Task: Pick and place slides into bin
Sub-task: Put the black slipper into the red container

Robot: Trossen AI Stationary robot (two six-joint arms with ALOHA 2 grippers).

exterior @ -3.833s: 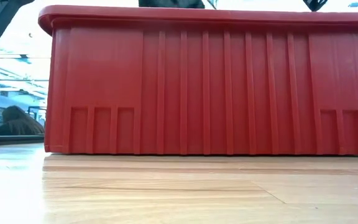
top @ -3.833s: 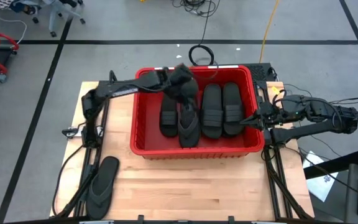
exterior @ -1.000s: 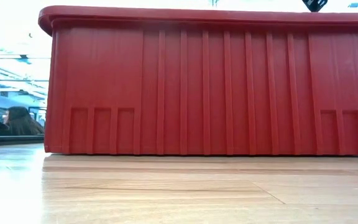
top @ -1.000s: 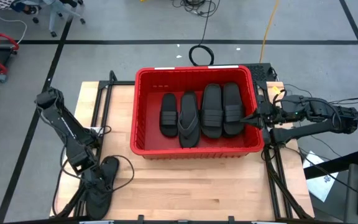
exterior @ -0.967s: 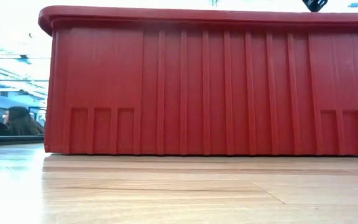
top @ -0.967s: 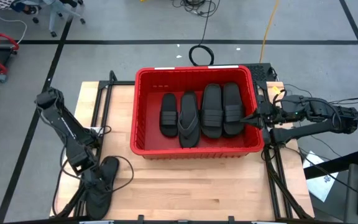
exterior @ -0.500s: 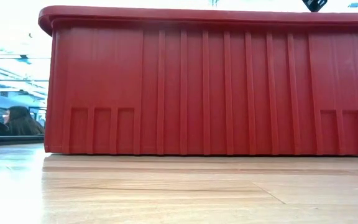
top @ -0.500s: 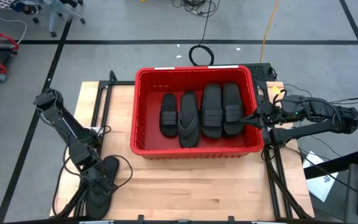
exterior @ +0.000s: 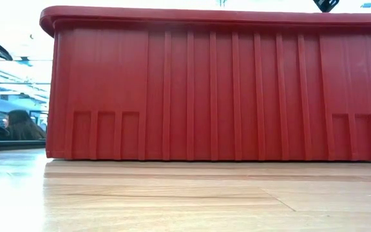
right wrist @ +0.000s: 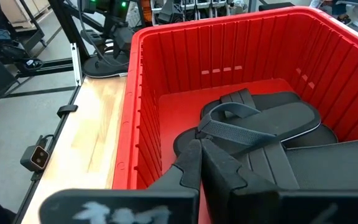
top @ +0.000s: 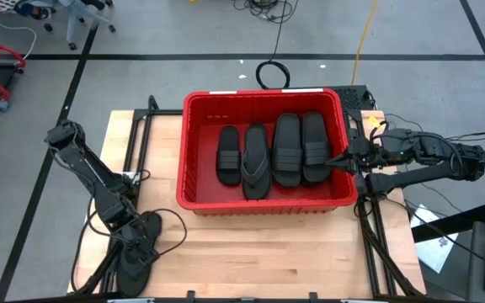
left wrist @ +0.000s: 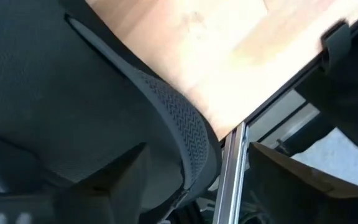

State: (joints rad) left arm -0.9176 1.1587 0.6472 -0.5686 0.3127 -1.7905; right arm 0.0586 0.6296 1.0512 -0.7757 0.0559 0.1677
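The red bin (top: 263, 94) stands at the middle of the table, and several black slides (top: 287, 149) lie flat side by side on its floor. One more black slide (top: 133, 268) lies at the table's near left corner, its sole on the wood. My left gripper (top: 140, 242) is low over this slide, open, its fingers on either side of the slide's rim (left wrist: 185, 134). My right gripper (top: 341, 160) hangs shut at the bin's right rim, above the slides (right wrist: 260, 124). My left gripper comes at the loose slide slanting down from the table's left. One finger (left wrist: 114, 180) is over the slide's upper face and the other (left wrist: 291, 180) is off its edge, past the table's rail. I cannot tell whether either finger touches it.
Bare wooden table (top: 268, 252) lies in front of the bin. The low view is filled by the bin's near wall (exterior: 218, 96). The table's metal edge rail (left wrist: 232, 168) runs right beside the loose slide. A person (exterior: 18, 125) sits beyond the table on the left.
My left gripper has swung over from the bin to the loose slide at the near left corner. The slide has stayed where it was.
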